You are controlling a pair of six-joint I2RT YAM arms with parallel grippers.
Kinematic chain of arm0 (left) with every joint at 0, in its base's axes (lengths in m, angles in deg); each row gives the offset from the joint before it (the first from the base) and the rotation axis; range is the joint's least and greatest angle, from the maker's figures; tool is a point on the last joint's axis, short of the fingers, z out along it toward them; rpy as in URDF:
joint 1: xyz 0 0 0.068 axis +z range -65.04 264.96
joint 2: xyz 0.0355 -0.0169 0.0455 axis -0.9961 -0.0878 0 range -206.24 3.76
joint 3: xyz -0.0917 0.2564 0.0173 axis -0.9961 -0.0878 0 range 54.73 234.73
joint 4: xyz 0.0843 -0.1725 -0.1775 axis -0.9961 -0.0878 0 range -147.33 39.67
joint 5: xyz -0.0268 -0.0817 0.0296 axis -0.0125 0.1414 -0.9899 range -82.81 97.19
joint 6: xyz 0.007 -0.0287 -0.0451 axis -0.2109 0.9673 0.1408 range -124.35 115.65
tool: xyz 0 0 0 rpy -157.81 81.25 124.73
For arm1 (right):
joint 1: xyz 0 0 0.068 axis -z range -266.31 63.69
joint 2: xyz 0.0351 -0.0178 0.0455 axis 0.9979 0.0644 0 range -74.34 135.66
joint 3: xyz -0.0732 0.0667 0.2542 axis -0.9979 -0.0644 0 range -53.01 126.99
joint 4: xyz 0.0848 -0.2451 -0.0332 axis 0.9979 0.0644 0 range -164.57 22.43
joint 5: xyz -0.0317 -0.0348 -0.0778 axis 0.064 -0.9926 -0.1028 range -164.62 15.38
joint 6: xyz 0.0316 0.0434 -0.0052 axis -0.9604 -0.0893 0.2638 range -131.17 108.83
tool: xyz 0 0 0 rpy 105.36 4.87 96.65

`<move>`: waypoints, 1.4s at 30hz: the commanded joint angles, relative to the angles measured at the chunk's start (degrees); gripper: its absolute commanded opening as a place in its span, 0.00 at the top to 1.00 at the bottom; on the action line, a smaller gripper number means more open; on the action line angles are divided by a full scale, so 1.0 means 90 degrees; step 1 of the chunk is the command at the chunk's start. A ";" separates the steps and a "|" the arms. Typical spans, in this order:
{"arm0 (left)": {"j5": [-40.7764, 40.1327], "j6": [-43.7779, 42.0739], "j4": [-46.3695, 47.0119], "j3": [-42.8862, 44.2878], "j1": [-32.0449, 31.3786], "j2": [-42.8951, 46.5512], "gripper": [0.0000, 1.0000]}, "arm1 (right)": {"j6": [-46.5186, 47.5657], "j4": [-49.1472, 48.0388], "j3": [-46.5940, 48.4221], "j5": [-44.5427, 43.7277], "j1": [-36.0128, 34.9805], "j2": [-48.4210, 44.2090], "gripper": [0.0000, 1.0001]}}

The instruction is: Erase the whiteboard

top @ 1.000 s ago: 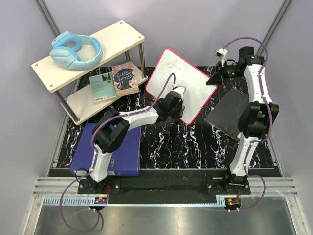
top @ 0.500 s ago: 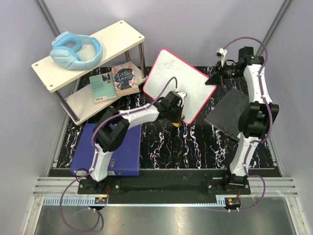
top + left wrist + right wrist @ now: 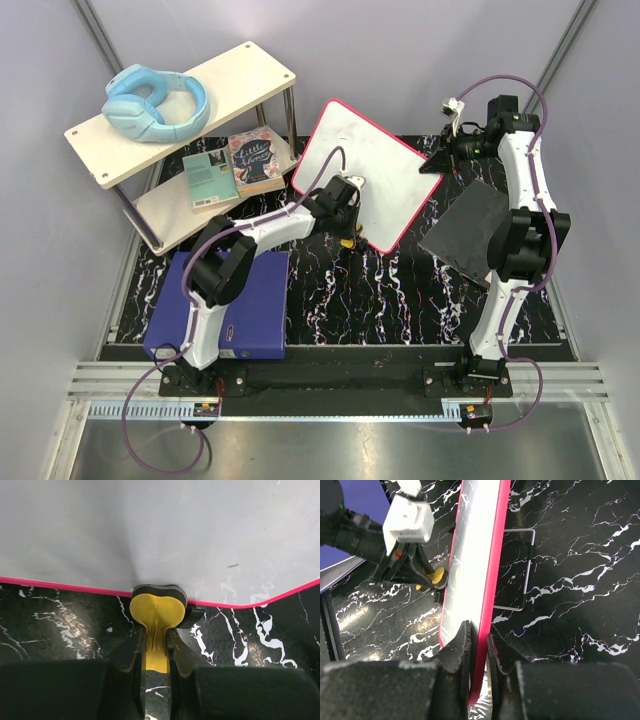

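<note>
We find the left gripper clamped on the stem of a yellow, heart-shaped foam eraser with a dark felt layer. The eraser's dark head, straight ahead of the fingertips, touches the lower edge of the square whiteboard with rounded corners and a thin red-pink frame. The board's white face fills the view beyond this gripper. We note one small dark mark on it, ahead and to the right of the eraser. Under the fingers lies the black, white-veined marble-pattern tabletop.

The right gripper is closed on the whiteboard's frame, one finger on each face. The board runs edge-on away from it and stands tilted. We cannot tell whether its lower edge rests on the tabletop.

A thin wire stand shows ahead of the right gripper, on the side of the board away from the left gripper. We cannot tell whether it is attached to the board.
</note>
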 commanded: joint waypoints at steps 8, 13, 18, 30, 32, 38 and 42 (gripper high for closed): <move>-0.0491 0.0237 0.0756 0.1382 0.0881 -0.0048 1.00 | 0.0366 0.2793 -0.0250 -0.0391 -0.0513 0.0240 1.00; -0.0500 0.0637 0.1389 0.1851 0.1204 -0.0468 1.00 | 0.0356 0.2803 -0.0230 -0.0420 -0.0513 0.0231 1.00; -0.0607 0.0882 0.2308 0.2007 0.1400 -0.0635 1.00 | 0.0375 0.2803 -0.0308 -0.0411 -0.0513 0.0211 1.00; -0.0188 0.1087 0.3450 0.3307 0.1410 -0.1337 1.00 | 0.0395 0.2803 -0.0328 -0.0489 -0.0513 0.0172 1.00; -0.0168 0.1126 0.3627 0.3404 0.1410 -0.1386 1.00 | 0.0385 0.2803 -0.0337 -0.0508 -0.0513 0.0182 1.00; -0.0459 0.0864 0.3560 0.4184 0.1420 -0.1787 1.00 | 0.0395 0.2812 -0.0357 -0.0508 -0.0513 0.0191 1.00; -0.0568 0.0687 0.3570 0.4137 0.1420 -0.1875 1.00 | 0.0405 0.2812 -0.0386 -0.0528 -0.0513 0.0172 1.00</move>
